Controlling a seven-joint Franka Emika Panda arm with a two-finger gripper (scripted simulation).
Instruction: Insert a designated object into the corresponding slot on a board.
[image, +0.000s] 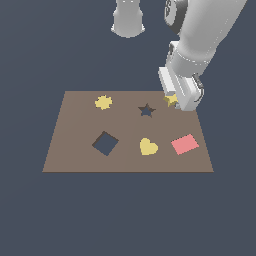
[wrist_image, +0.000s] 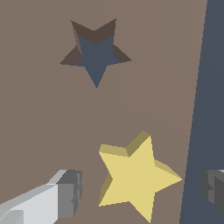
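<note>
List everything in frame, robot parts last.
board: 1, brown, flat on the dark floor
star block: 1, yellow, on the board near its far corner at the exterior view's right, between the open jaws
star hole: 1, dark, beside the star block
square hole: 1, dark, turned like a diamond
burst block: 1, yellow
heart block: 1, yellow
square block: 1, pink
gripper: 1, grey, jaws astride the star block

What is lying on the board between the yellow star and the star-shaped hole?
Nothing: in the wrist view, only bare brown board lies between the yellow star and the star-shaped hole.
</note>
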